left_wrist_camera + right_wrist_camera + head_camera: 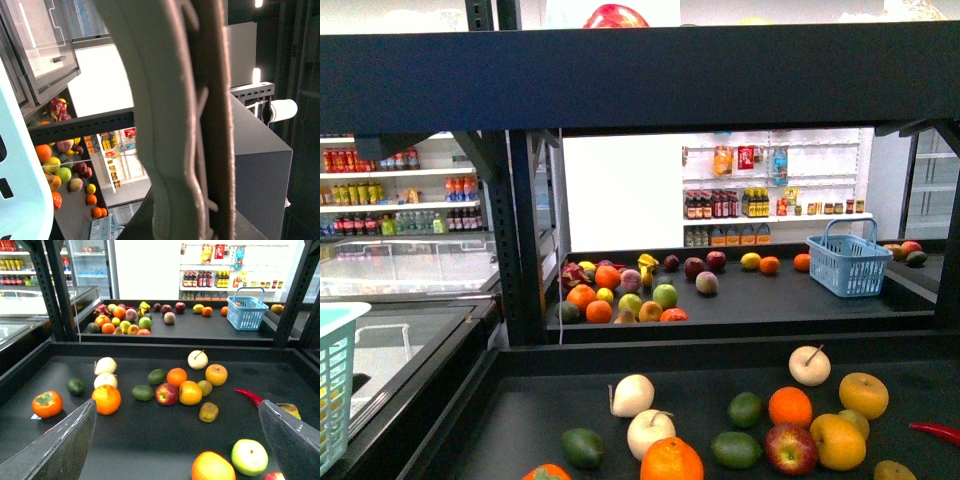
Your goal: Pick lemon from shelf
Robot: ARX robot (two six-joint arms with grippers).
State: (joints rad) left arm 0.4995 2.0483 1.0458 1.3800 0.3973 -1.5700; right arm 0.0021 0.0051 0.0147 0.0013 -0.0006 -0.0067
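Note:
The lemon point(751, 261), small and bright yellow, lies in the far tray of the black shelf point(720, 92) beside an orange and some dark red apples. The right wrist view shows the lemon point(198, 308) at the back, left of a blue basket. In the left wrist view the lemon point(91, 188) is a small yellow spot far off. My right gripper point(176, 407) is open over the near tray, well short of the lemon, with nothing between its fingers point(65, 440). My left gripper point(197, 150) is shut on the handle of a pale blue-green basket, the handle filling the middle of that view. Neither arm shows in the front view.
A blue basket point(849, 263) stands in the far tray, right of the lemon. A fruit pile point(620, 295) with smaller yellow fruits fills that tray's left end. The near tray point(150, 445) holds oranges, apples, limes, pears and a red chilli point(248, 395). Perforated posts point(525, 240) flank the opening.

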